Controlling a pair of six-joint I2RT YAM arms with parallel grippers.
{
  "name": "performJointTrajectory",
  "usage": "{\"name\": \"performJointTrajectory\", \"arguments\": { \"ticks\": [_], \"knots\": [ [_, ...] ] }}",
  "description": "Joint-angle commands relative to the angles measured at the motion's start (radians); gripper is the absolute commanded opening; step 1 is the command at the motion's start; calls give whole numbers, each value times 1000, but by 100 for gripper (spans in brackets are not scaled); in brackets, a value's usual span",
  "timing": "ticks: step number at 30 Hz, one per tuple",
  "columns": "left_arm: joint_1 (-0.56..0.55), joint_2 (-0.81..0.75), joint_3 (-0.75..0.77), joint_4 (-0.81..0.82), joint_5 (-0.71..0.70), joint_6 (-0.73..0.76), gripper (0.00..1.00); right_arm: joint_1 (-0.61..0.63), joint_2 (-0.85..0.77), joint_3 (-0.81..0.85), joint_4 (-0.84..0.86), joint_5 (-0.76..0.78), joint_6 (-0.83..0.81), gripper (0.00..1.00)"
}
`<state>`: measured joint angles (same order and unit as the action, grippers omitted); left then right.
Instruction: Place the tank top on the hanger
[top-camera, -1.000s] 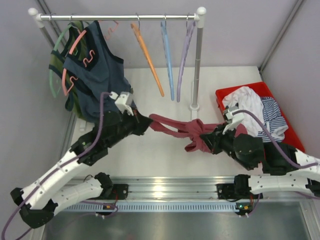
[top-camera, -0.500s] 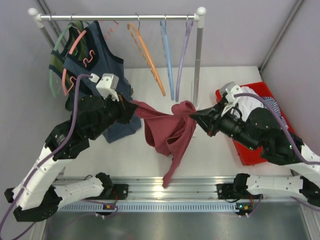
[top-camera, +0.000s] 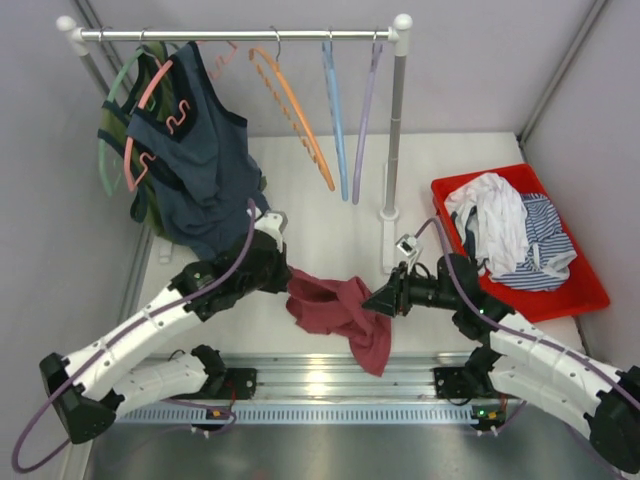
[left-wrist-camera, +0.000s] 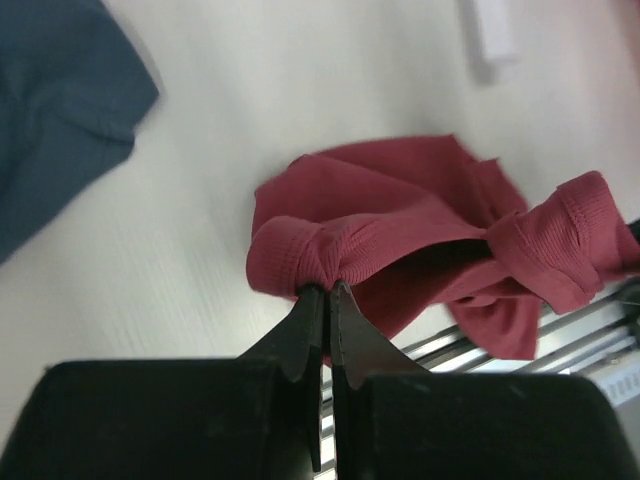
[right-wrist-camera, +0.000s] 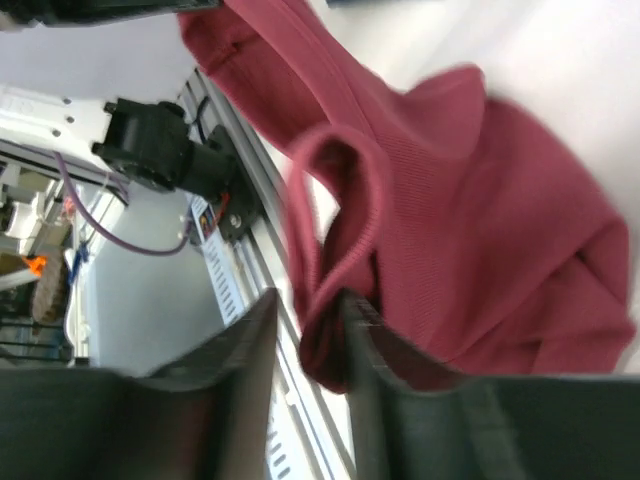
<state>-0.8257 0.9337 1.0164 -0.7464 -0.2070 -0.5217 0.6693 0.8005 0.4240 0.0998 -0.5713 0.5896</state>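
Note:
The maroon tank top (top-camera: 335, 308) lies bunched on the table near its front edge, with one end hanging over the rail. My left gripper (top-camera: 287, 283) is shut on a gathered hem at its left side, as the left wrist view shows (left-wrist-camera: 325, 290) with the fabric (left-wrist-camera: 400, 230) spreading beyond. My right gripper (top-camera: 376, 303) is at the top's right side. In the right wrist view its jaws (right-wrist-camera: 308, 300) stand apart with a loose strap of the tank top (right-wrist-camera: 480, 200) between them. The orange hanger (top-camera: 295, 115) hangs empty on the rack, far behind both grippers.
The rack rail (top-camera: 240, 34) also carries a light blue hanger (top-camera: 335, 110), a purple hanger (top-camera: 367, 110) and a dark blue tank top (top-camera: 200, 170) on pink hangers. The rack's post (top-camera: 393, 140) stands behind the right gripper. A red bin (top-camera: 590, 290) of garments sits at the right.
Both arms came down and drew closer together, bringing the tank top from stretched in the air down onto the table. The right jaws have parted; the left still grips.

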Motion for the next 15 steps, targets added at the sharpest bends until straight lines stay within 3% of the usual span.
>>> {"name": "performJointTrajectory", "arguments": {
  "ticks": [1,3,6,9,11,14,15],
  "knots": [
    [5,28,-149,148,38,-54,0,-11,-67,-71,206,-20,73,35],
    [5,66,-234,203,41,-66,0,-13,-102,-94,80,43,56,57],
    [7,112,-292,252,37,-74,6,-10,-141,-74,-96,186,12,71],
    [7,134,-305,268,34,-64,16,-2,-143,-21,-242,270,18,73],
    [11,142,-297,269,21,-55,17,24,-120,15,-307,321,26,69],
    [20,155,-291,280,27,-43,17,178,-78,99,-394,511,61,62],
    [25,168,-289,280,31,-43,17,302,-60,148,-423,654,90,61]
  ]
}}
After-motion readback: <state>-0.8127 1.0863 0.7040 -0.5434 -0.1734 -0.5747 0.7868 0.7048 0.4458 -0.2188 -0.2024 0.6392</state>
